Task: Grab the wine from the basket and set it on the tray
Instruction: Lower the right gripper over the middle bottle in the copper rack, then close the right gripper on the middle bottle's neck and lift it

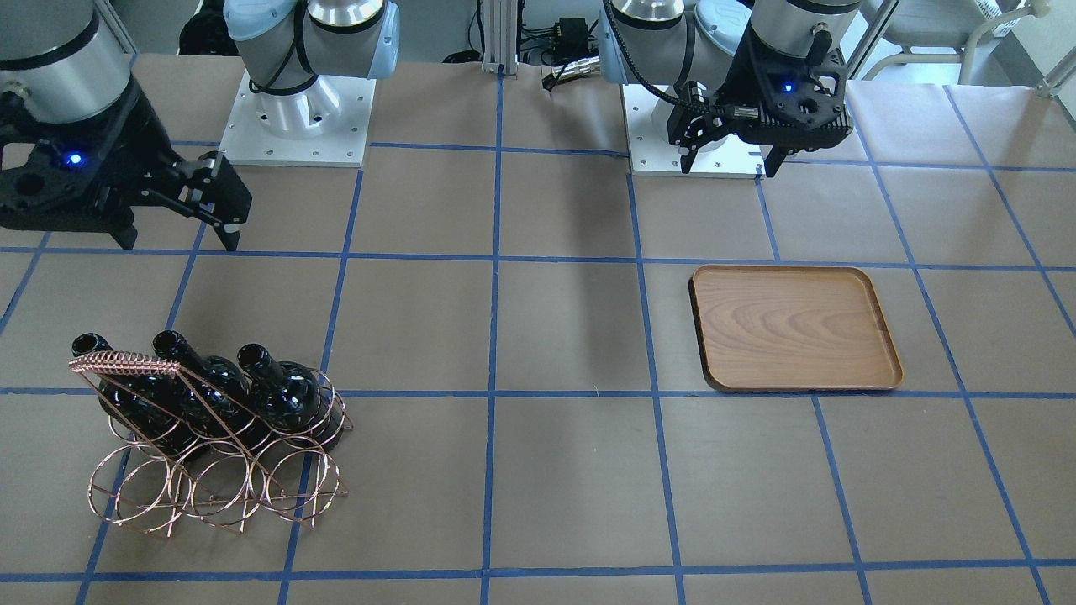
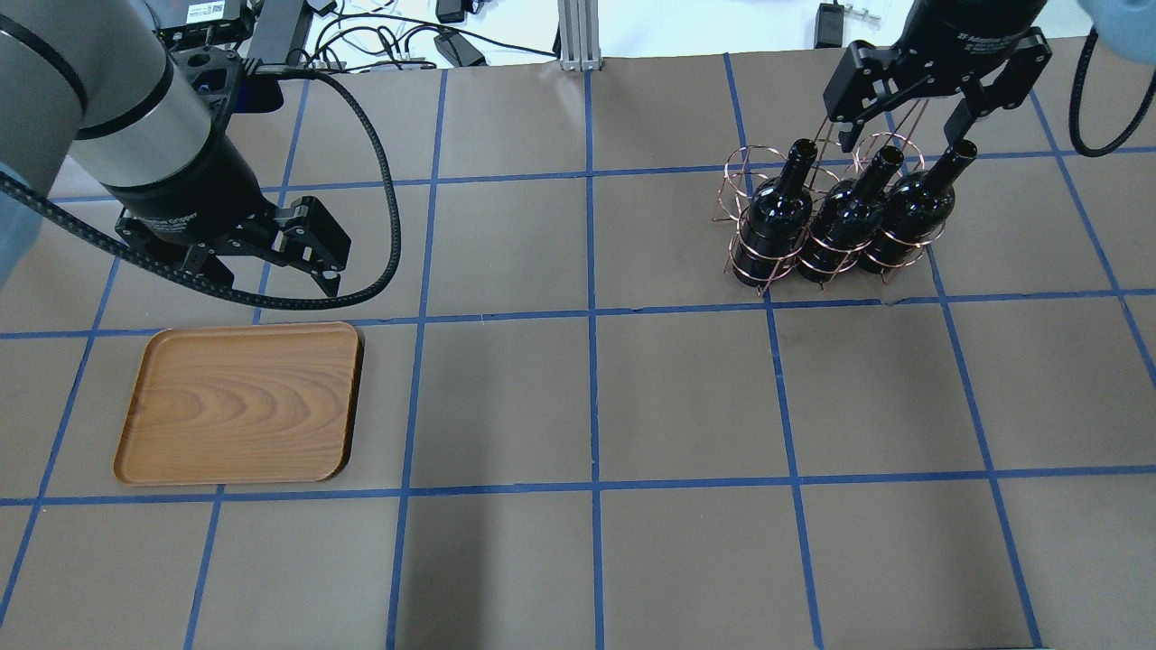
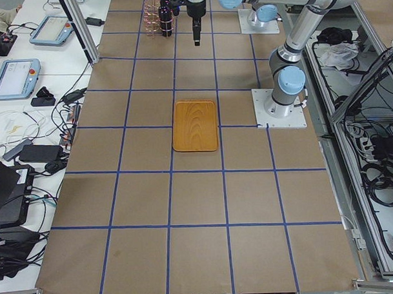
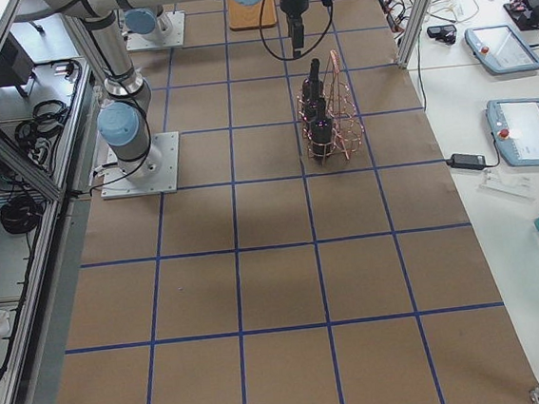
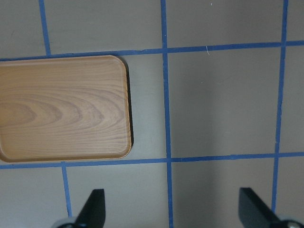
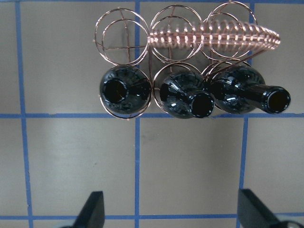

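Note:
Three black wine bottles (image 2: 777, 212) (image 2: 840, 217) (image 2: 908, 208) stand tilted in the copper wire basket (image 2: 736, 171) at the table's right. From the front they show behind the coiled handle (image 1: 122, 363). My right gripper (image 2: 903, 126) hangs open and empty above the bottle necks. In the right wrist view its fingertips (image 6: 95, 209) are wide apart below the bottle mouths (image 6: 116, 90). The wooden tray (image 2: 239, 402) lies bare at the left. My left gripper (image 2: 262, 271) hovers open and empty just behind the tray, which also shows in the left wrist view (image 5: 61, 109).
The table is brown paper with a blue tape grid (image 2: 591, 316). The arm bases (image 1: 298, 118) (image 1: 672, 143) stand at the robot's edge. Cables and a metal post (image 2: 573, 36) lie beyond the table's far edge. The basket's far rings hold nothing.

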Motion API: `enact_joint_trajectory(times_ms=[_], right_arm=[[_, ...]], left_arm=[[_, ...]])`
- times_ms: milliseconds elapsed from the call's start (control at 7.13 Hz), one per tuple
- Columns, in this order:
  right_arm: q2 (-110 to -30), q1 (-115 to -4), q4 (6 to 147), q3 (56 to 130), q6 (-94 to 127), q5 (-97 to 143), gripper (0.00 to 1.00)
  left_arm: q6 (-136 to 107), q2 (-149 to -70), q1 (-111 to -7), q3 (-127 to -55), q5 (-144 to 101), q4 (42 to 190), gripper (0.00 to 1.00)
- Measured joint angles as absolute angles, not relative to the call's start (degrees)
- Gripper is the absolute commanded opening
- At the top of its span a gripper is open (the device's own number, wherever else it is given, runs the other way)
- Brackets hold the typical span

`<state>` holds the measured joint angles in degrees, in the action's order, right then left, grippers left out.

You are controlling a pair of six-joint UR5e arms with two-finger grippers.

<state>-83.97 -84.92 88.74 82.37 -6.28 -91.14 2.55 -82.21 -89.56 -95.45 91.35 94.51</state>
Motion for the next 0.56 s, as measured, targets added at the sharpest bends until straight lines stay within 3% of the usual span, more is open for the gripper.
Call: enact_joint_trajectory(times_ms=[421, 561], right_arm=[[-78.02, -83.51, 93.54, 83.58, -9.16, -91.12, 0.95], [-77.16, -83.40, 96.16, 84.74, -9.42, -91.11, 0.89]], left_arm=[[2.55, -82.30, -89.56, -95.45, 91.27, 94.44, 1.00], [2.55, -82.29, -89.56, -95.45, 91.28, 94.41, 1.00]])
